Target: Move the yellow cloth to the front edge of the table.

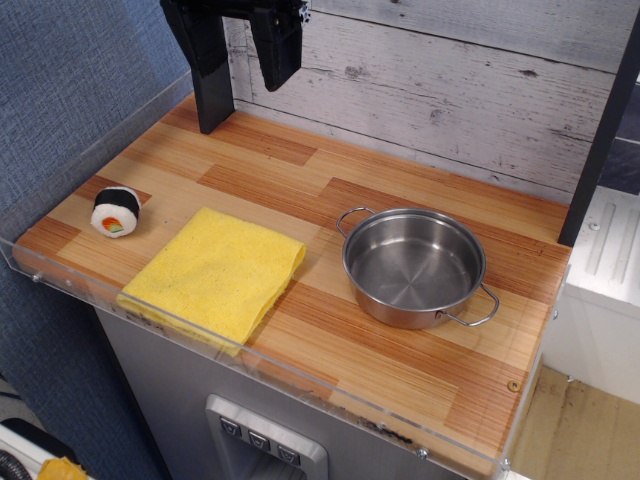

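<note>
The yellow cloth [215, 272] lies flat and folded on the table [300, 180], at its front left, with its near edge against the clear acrylic rim [300, 378]. My black gripper [238, 72] hangs high above the back left corner, far behind the cloth. Its jaws stand apart with nothing between them. It touches nothing on the table.
A toy sushi roll [116, 211] sits left of the cloth near the left edge. A steel pot [414, 265] with two handles stands right of the cloth. A black post [213, 105] rises at the back left. A whitewashed plank wall [450, 90] closes the back.
</note>
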Robot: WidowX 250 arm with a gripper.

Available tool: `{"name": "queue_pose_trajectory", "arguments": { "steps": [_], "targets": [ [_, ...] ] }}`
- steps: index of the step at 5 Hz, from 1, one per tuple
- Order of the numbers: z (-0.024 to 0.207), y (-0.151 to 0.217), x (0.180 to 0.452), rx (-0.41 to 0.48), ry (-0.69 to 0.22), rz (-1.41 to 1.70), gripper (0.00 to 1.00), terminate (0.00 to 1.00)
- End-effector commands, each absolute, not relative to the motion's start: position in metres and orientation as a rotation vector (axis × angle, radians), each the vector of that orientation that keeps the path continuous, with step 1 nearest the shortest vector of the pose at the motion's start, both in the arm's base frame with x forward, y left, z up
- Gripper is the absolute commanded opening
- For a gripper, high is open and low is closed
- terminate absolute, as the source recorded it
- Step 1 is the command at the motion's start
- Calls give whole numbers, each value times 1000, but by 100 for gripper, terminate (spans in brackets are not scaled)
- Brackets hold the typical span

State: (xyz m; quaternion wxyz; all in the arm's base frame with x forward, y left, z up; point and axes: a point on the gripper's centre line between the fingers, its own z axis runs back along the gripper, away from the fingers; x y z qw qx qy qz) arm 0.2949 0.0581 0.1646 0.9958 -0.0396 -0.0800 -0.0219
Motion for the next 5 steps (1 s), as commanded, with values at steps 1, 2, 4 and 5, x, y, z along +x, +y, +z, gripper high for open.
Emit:
{"name": "queue_pose_trajectory", "arguments": {
  "steps": [1,2,4,5],
  "targets": [
    [178,60,294,-64,-202,-50,100,0],
    [178,60,294,-64,-202,-50,100,0],
    [178,60,294,-64,-202,-50,100,0],
    [178,60,294,-64,-202,-50,100,100]
  ]
}}
